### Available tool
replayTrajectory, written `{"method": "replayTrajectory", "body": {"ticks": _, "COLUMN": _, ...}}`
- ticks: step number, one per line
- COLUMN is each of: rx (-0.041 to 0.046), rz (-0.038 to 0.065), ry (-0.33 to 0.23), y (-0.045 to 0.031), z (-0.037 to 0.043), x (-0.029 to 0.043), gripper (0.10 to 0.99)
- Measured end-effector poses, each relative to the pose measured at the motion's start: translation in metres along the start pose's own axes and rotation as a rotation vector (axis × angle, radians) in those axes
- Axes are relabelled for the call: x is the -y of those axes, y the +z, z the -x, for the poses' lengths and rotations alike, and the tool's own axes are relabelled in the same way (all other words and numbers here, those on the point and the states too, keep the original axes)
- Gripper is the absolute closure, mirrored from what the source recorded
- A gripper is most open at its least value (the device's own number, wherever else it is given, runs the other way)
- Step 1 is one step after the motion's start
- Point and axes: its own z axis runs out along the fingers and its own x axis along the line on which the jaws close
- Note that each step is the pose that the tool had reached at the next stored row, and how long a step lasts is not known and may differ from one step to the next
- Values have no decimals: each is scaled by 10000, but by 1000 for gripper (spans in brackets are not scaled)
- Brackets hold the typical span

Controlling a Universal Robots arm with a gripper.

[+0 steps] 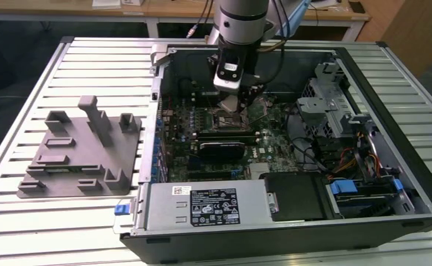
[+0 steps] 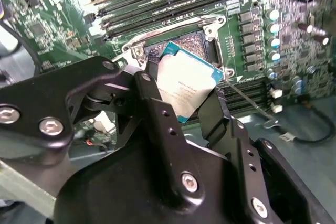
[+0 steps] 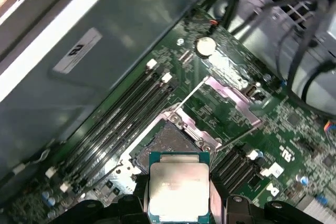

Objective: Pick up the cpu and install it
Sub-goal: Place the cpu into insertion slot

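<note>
Install step in hand: the gripper (image 1: 235, 104), toward 11 o'clock inside the open computer case (image 1: 275, 244) in the exterior view, has its jaws clamped on two opposite edges of the cpu (image 3: 178, 190), metal top showing. The cpu hangs right over the open socket (image 3: 167, 141) and is probably not seated, though contact is hard to tell. Seating likely calls for squaring the chip to the socket frame and a level, gentle drop.

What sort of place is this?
Likely a workshop or lab bench for computer assembly: an open computer case lies on a slatted metal table, a grey fixture block beside it, and the gripper holds the cpu by the socket.
</note>
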Motion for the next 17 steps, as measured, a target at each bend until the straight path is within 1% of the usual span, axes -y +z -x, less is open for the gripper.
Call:
{"method": "replayTrajectory", "body": {"ticks": 14, "rx": 85, "rz": 6, "ry": 2538, "y": 25, "z": 0, "x": 1, "gripper": 545}}
{"method": "replayTrajectory", "body": {"ticks": 15, "rx": 107, "rz": 8, "ry": 3203, "y": 33, "z": 0, "x": 1, "gripper": 545}}
{"method": "replayTrajectory", "body": {"ticks": 16, "rx": 126, "rz": 9, "ry": 3753, "y": 40, "z": 0, "x": 2, "gripper": 545}}
{"method": "replayTrajectory", "body": {"ticks": 17, "rx": 132, "rz": 10, "ry": 3932, "y": 42, "z": 0, "x": 2, "gripper": 545}}
